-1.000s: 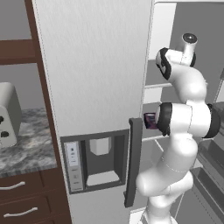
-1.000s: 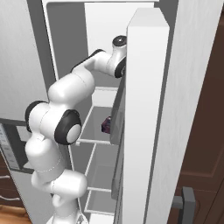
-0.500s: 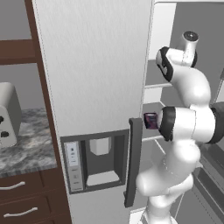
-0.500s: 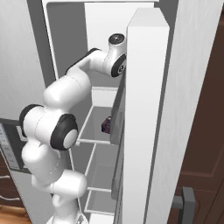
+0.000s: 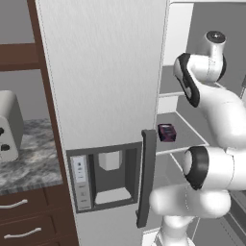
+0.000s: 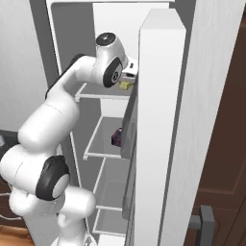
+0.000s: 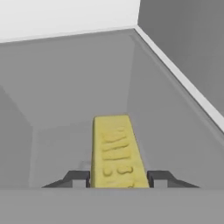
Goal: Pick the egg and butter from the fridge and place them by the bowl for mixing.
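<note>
The yellow butter (image 7: pixel 117 151) stick lies lengthwise between my dark fingertips (image 7: pixel 78 177), which press on both its sides; my gripper (image 7: pixel 118 178) is shut on it. This happens over an upper shelf inside the open light-grey fridge (image 5: pixel 105 72). In the right base view the butter (image 6: pixel 126 85) peeks out under my hand beside the edge of the open door (image 6: pixel 158 120). The egg and the bowl are out of view.
A dark purple cube (image 5: pixel 166 132) (image 6: pixel 116 138) sits on the middle fridge shelf below my hand. The open door stands close on the right of the arm. A toaster (image 5: pixel 7 127) rests on the granite counter (image 5: pixel 33 163) to the left, above brown drawers.
In the right base view my wrist has shifted a little left, away from the door edge, with the butter still gripped. The elbow has swung a long way.
</note>
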